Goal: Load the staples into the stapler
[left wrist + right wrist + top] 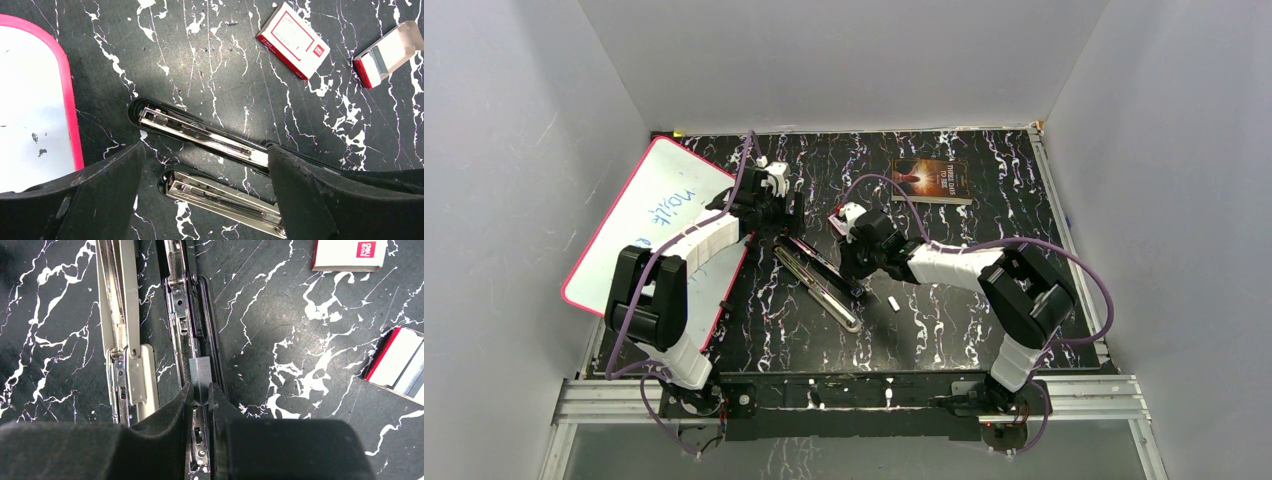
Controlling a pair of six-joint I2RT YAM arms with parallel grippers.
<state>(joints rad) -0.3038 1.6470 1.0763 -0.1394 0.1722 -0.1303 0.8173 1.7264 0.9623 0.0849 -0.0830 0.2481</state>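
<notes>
I count two long metal staplers, one black and one beige, opened out and lying side by side on the black, white-veined bench (944,335).

My right fingers (200,389) are clamped on one short grey strip of staples (201,371). It sits in the metal channel of the black-cased stapler. My left fingers (206,150) are wide apart over the staplers. One of them covers the ends of both staplers, and I cannot tell whether it touches them.

There are two red-and-white cardboard staple boxes. One is the shut box (293,40). The other is the open box (387,52), which holds more grey strips, too fine to count and cut off at the frame's edge.

One small white piece (892,302) lies loose near the staplers, too small to identify. One pink-rimmed whiteboard (654,215) lies partly under my left arm, and I cannot read its blue writing. One dark-covered book (931,181) rests at the back.
</notes>
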